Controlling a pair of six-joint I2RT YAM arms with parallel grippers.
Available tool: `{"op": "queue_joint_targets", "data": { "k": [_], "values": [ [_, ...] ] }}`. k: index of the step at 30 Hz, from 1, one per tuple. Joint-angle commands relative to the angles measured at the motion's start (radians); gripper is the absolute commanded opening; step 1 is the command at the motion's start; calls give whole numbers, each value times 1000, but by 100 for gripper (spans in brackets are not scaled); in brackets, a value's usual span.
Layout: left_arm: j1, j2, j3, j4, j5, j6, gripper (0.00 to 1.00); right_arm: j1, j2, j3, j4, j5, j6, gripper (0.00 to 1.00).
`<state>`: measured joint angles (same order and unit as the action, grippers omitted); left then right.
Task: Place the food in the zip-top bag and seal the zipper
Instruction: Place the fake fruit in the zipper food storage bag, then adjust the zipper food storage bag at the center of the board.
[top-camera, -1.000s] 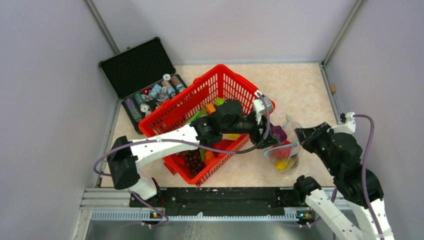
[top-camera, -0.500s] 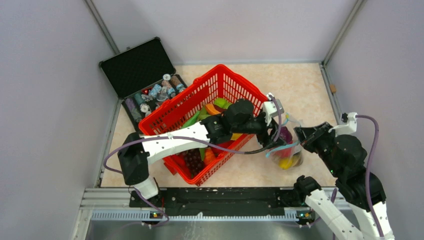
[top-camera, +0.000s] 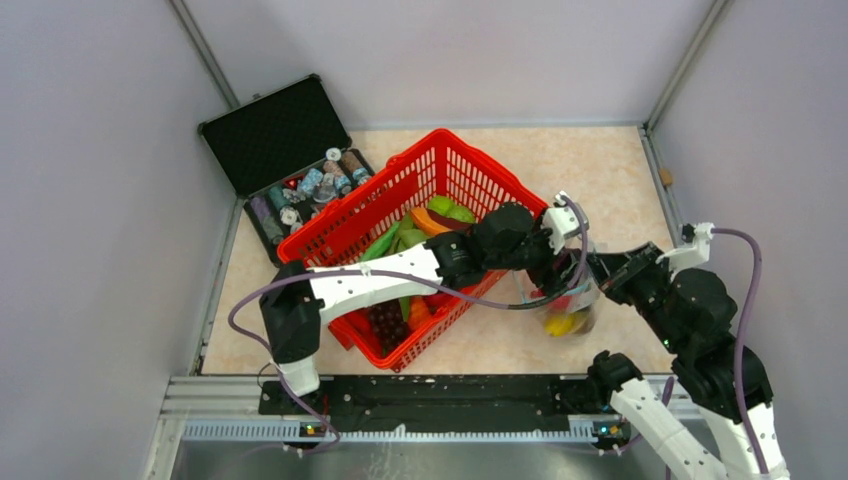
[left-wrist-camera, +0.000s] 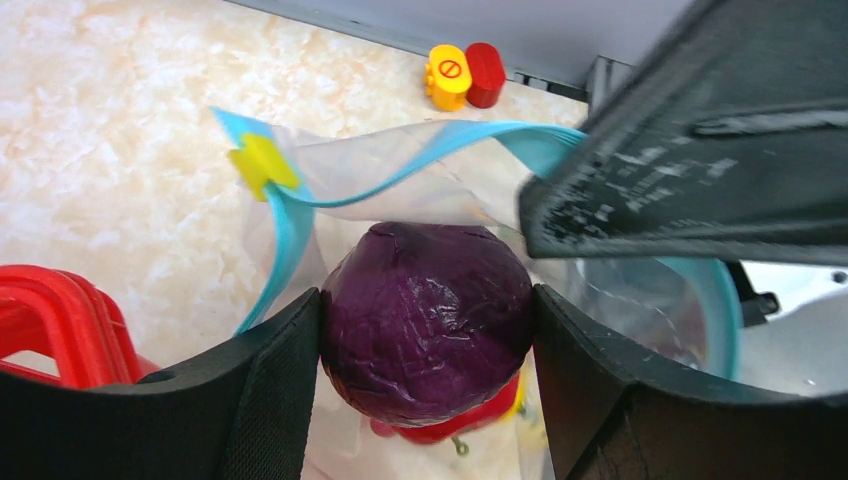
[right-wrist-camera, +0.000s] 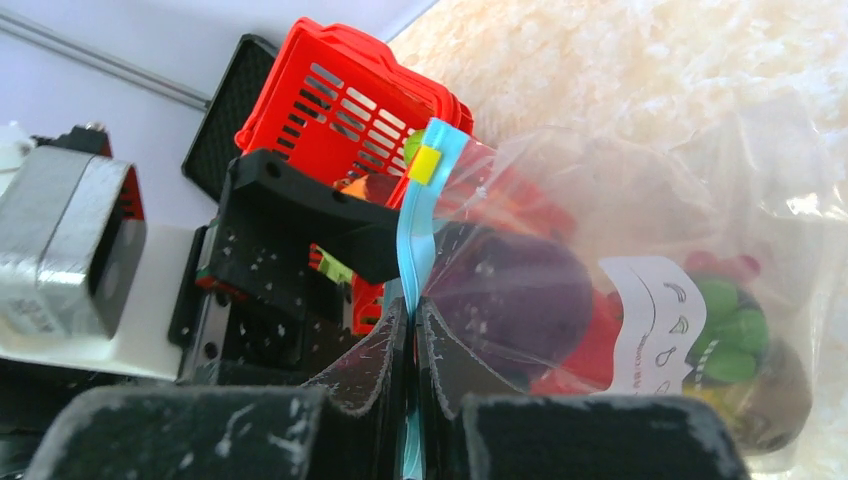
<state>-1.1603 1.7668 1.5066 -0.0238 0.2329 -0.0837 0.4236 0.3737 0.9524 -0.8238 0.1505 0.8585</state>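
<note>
At the far left of the desk (top-camera: 600, 170) lies the open black case (top-camera: 275, 135), and beside it the red basket (top-camera: 400, 240), with green, orange and dark toy food left in it. The left arm stretches low from its base across the basket's near side, forearm almost level, wrist out past the basket's right rim.

The left claw (left-wrist-camera: 425, 335) is spread about halfway and holds a round purple piece (left-wrist-camera: 425, 300), one finger (left-wrist-camera: 265, 400) pressed to each side of it. The piece hangs right at the mouth of the zip-top bag (left-wrist-camera: 400, 185), above a red piece already inside. The light-blue zipper (left-wrist-camera: 285, 245) curves open around it, its yellow slider (left-wrist-camera: 262, 163) at the far end.

The bag stands on the desk just right of the basket, and yellow (top-camera: 560, 323) and green (right-wrist-camera: 735, 335) food shows through its wall. The right claw (right-wrist-camera: 412, 345) is pinched nearly closed on the zipper edge, holding the mouth up. The right arm is folded, its wrist pointing left.

A second ago the left claw was already at the bag's mouth; it has since travelled a little further right.
</note>
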Motion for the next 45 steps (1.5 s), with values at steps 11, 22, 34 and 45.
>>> {"op": "queue_joint_targets", "data": {
  "k": [11,22,34,45],
  "values": [
    [-1,113,175,-53,2,17,73,9,-24,74,31,29,50,5],
    [7,-27,103,-62,77,52,99,7,-33,76,-52,140,58,5],
    [7,5,150,-172,136,60,66,9,-42,77,-46,135,59,5],
    [5,-137,29,-108,-62,105,88,8,-34,101,-79,175,47,6]
  ]
}}
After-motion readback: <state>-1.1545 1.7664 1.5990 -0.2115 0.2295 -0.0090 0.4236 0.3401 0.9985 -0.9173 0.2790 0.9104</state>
